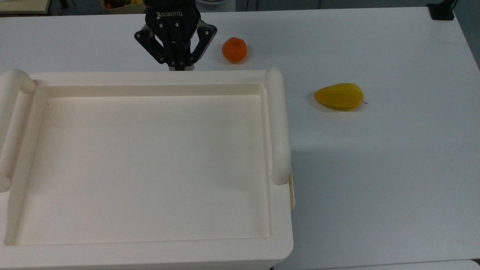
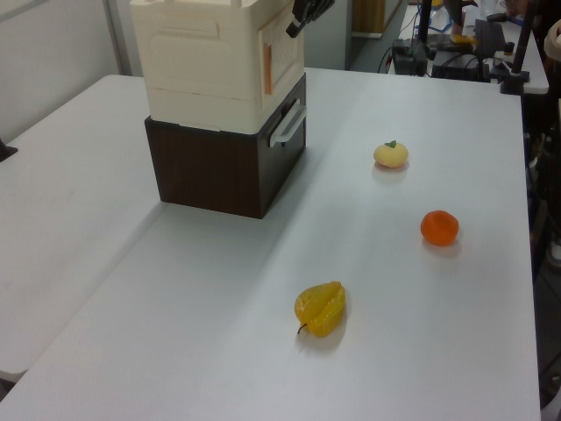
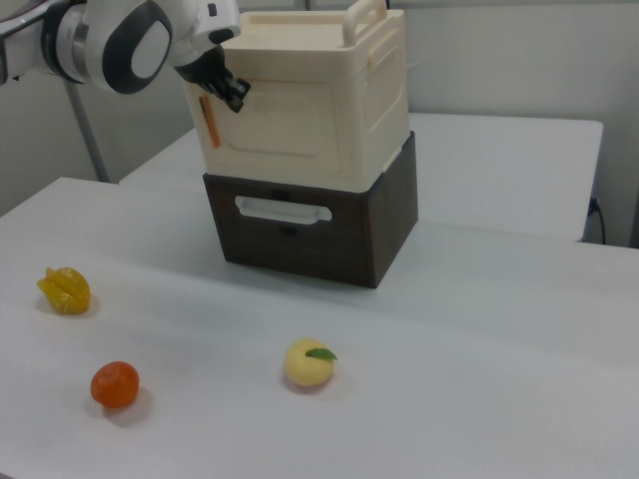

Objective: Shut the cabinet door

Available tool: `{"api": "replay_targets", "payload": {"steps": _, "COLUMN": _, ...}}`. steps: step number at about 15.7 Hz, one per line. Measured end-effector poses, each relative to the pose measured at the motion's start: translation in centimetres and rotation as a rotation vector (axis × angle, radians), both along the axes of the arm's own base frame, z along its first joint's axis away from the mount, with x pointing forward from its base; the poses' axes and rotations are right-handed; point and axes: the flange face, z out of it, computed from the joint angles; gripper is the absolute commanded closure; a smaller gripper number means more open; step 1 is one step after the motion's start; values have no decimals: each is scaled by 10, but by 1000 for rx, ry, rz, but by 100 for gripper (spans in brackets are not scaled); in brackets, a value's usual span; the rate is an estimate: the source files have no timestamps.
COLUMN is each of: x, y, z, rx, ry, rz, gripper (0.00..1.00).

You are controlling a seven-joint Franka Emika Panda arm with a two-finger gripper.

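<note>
Your cabinet door sits flush on the cabinet front, seemingly closed; gripper rests against it, jaws pressed together; only your withdrawal seems left.

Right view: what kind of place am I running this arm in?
Probably a robotics lab: white table, gripper at a cream cabinet stacked on a dark drawer box, toy fruit like the orange, equipment stands behind.

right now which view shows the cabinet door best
The right view: the cabinet door faces the camera, flush with the cabinet, with the pincer at its upper left. The left view shows it obliquely as a narrow strip. From the top view it's hidden below the cabinet's rim.
</note>
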Motion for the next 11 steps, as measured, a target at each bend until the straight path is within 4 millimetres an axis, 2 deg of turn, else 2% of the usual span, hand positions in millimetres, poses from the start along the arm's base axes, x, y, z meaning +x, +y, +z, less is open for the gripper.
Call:
{"api": "replay_targets", "payload": {"steps": 7, "x": 1, "y": 0, "z": -5, "rx": -6, "ry": 7, "rz": -1, "gripper": 100}}
{"api": "replay_targets", "payload": {"steps": 11, "x": -7, "y": 5, "z": -33, "rx": -93, "ry": 122, "rz": 27, "gripper": 100}}
